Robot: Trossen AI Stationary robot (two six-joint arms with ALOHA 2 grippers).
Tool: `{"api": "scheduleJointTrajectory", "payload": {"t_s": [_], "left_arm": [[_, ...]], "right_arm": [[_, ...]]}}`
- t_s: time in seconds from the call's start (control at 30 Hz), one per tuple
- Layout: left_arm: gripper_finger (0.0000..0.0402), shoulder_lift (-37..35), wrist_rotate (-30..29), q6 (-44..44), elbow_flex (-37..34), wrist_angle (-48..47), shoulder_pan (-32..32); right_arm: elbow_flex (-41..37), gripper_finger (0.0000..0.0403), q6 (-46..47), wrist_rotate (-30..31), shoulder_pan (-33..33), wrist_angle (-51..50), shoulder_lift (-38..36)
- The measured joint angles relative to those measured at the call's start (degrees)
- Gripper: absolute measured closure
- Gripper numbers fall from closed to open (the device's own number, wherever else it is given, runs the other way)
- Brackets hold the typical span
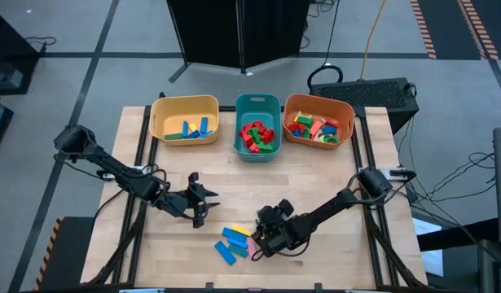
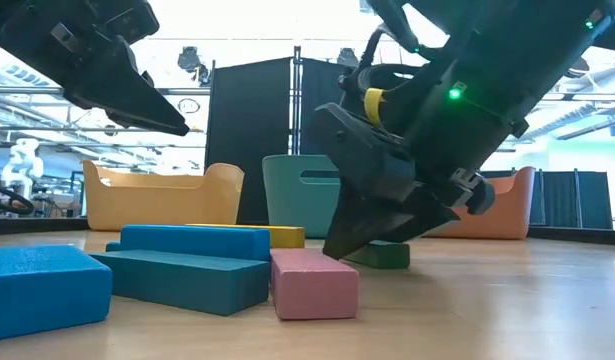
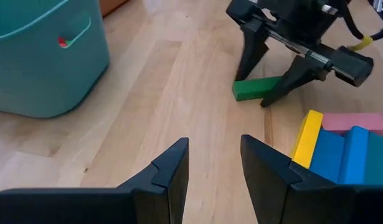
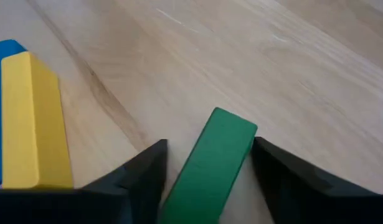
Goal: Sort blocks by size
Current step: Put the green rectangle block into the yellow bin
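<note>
A green block lies flat on the wooden table, a little to the right of a small heap of blocks. The heap holds blue bars, a yellow bar and a pink brick. My right gripper slants down over the green block, open, with one finger on each side of its end. My left gripper hovers above the table to the left of the heap, open and with nothing between its fingers. My right gripper's fingers stand close on both long sides of the green block's near end, slanting down from the table's right and across the block. I cannot tell whether they touch it. The block lies flat on the table.
Three bins stand in a row at the far edge. The yellow one holds long blue and green pieces, the teal one holds red and green bricks, and the orange one holds mixed small pieces. Bare wood lies between the bins and the heap.
</note>
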Motion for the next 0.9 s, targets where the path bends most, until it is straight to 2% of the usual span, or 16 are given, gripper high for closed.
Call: {"api": "scheduleJointTrajectory", "payload": {"t_s": [0.17,0.3,0.43,0.63,0.77,0.9], "left_arm": [[0.0267,0.0,-0.6,0.0,0.0,0.3,0.0],[0.0267,0.0,-0.5,0.1,0.0,1.6,0.0],[0.0267,0.0,-0.1,-0.3,0.0,2.9,0.0],[0.0267,0.0,0.3,-12.7,0.0,8.8,1.3],[0.0267,0.0,4.9,-19.3,0.0,12.2,3.1],[0.0267,0.0,7.2,-22.2,0.0,14.2,5.5]], "right_arm": [[0.0,0.0260,-0.8,-0.5,0.5,0.3,0.0],[-0.2,0.0314,-7.3,-0.4,0.4,1.6,-0.5],[-0.4,0.0319,-16.9,1.8,0.1,3.6,-1.5],[-0.3,0.0314,-30.5,11.2,-0.8,7.2,-3.9],[0.2,0.0314,-38.2,13.5,-1.9,7.3,-4.1],[2.2,0.0314,-46.1,15.1,-3.6,7.6,-4.2]]}}
